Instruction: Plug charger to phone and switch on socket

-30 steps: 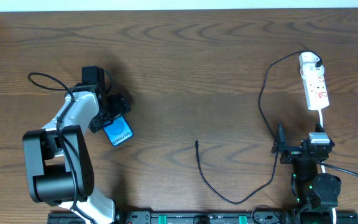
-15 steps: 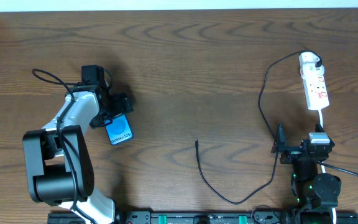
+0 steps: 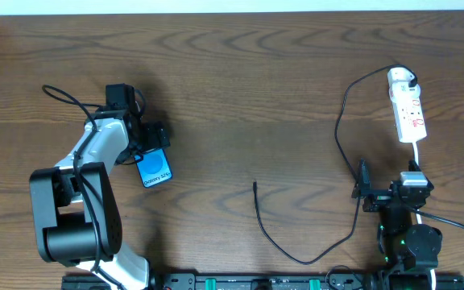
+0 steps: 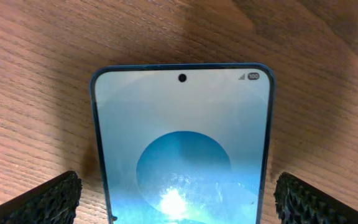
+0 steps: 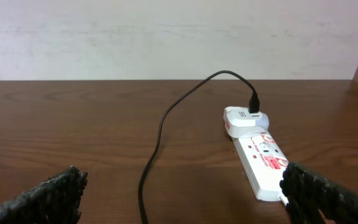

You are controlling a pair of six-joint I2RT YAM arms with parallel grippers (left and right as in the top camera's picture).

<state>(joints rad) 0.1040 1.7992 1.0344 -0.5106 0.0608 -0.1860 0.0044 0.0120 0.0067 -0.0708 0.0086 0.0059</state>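
**Both claws gaping wide, nothing held.**
Left gripper is hovering over the phone at table left, apparently lining up a grasp. Charger tip is lying loose mid-table, its white end sitting in the socket. Right gripper is facing that socket.

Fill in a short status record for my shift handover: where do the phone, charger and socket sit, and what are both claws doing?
phone: flat on the table, left side, screen up and lit
left claw: open, straddling the phone, a gap on each side
charger: white plug seated in the socket's far end; small tip lies free mid-table, apart from the phone
socket: flat, far right; switch state unreadable
right claw: open, empty, facing the socket
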